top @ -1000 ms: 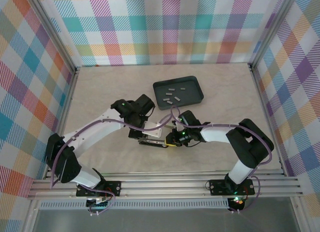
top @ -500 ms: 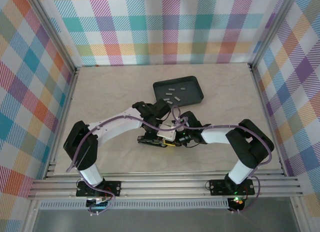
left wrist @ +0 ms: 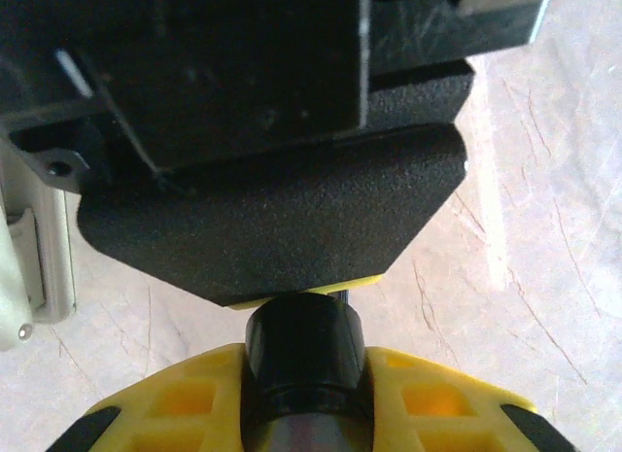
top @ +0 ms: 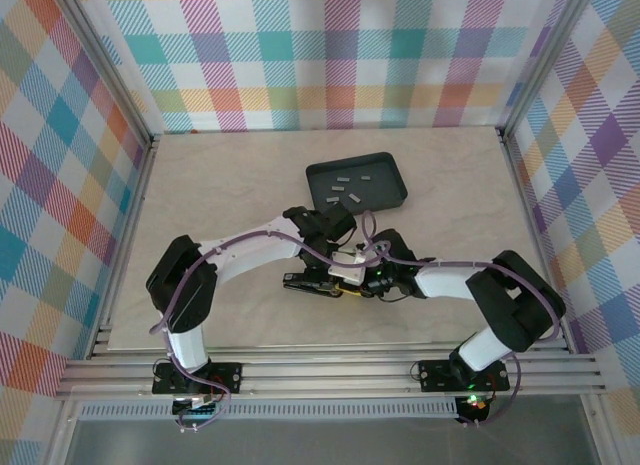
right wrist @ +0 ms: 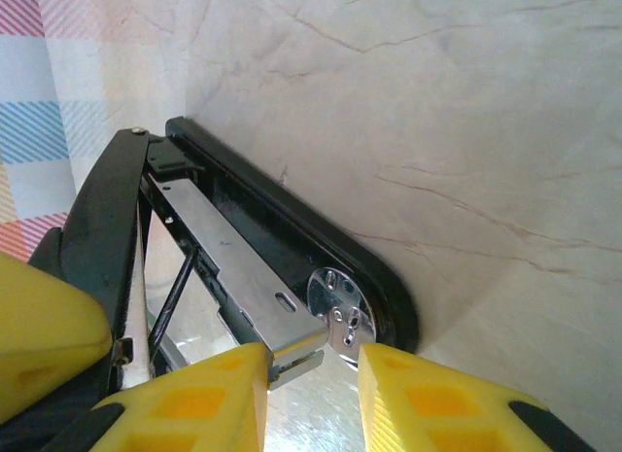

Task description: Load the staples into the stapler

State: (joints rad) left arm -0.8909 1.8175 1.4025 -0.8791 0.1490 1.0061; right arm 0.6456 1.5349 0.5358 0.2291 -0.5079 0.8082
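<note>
Staples [top: 340,192] lie as several short grey strips loose in the dark tray [top: 396,197]. On the overhead camera the tray sits beyond both of my grippers, on the side away from the arm bases and well apart from either set of fingers.

My right gripper [right wrist: 313,363] is down at the stapler [right wrist: 292,214], which lies opened on the table [top: 220,175]. Its black base stretches away ahead of the fingers and its black upper arm [right wrist: 97,238] is swung up to their left. The bare metal magazine rail [right wrist: 238,272] runs straight toward me. Its near end, beside a chrome disc [right wrist: 340,316], sits between the two yellow fingers [right wrist: 194,403]. Both fingers are opening at that end, so I read the right gripper as letting go of the stapler's magazine.

My left gripper [left wrist: 304,357] reaches in from the other side and, from above, meets the right one just over the stapler. Through its wrist camera, a black round part [left wrist: 303,326] stands between its yellow fingers [left wrist: 437,399]. A black textured body [left wrist: 282,219] is very close ahead and above. I cannot tell what either piece belongs to. I also cannot tell whether these fingers are pressing on the round part or merely sitting around it.
</note>
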